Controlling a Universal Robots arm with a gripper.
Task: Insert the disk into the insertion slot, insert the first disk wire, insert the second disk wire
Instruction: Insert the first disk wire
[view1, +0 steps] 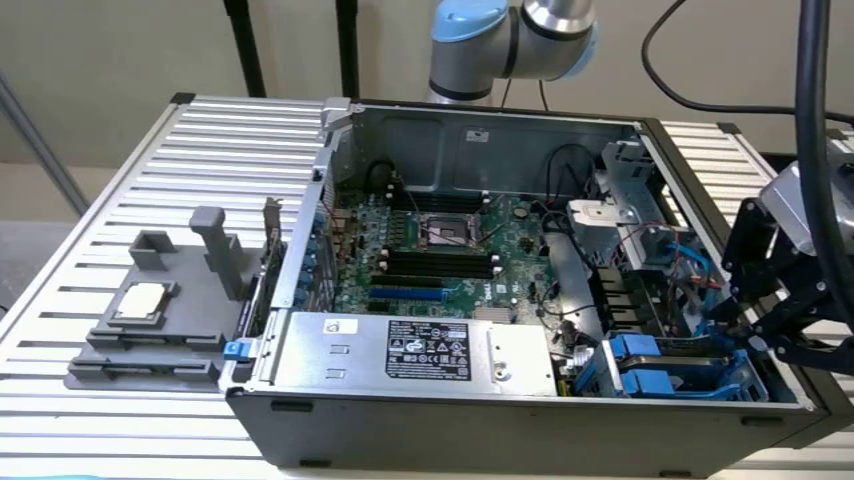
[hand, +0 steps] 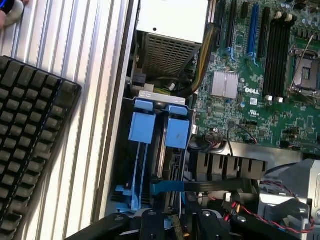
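Scene: an open computer case (view1: 534, 430) is seen lying on the ribbed metal surface (view1: 227, 140), with a keyboard (hand: 30, 140) alongside it.
Disk: the disk (hand: 142, 127) is seen on edge, its blue carrier tabs showing at the mouth of the insertion slot (hand: 136, 180). It is judged to be seated there, in the corner of the case beside the green board (hand: 250, 100).
Gripper: the gripper (hand: 177, 224) is held just past the far end of the slot, on the exterior view's right of the case.
Fingers: the fingers (hand: 150, 222) are seen standing apart with a gap between them, and no grip on anything can be made out.
Wire: a flat blue wire (hand: 170, 186) is seen running across to the back of the disk. Whether its plug is home cannot be told.
Step in hand: the disk step is judged done, and the first wire is judged to be the work now.
Next move: a plug would have to be taken squarely and lined up with the socket at the back of the disk.
Care needed: the space is crowded by loose red and black leads (hand: 260, 212), so a clean path would be called for.
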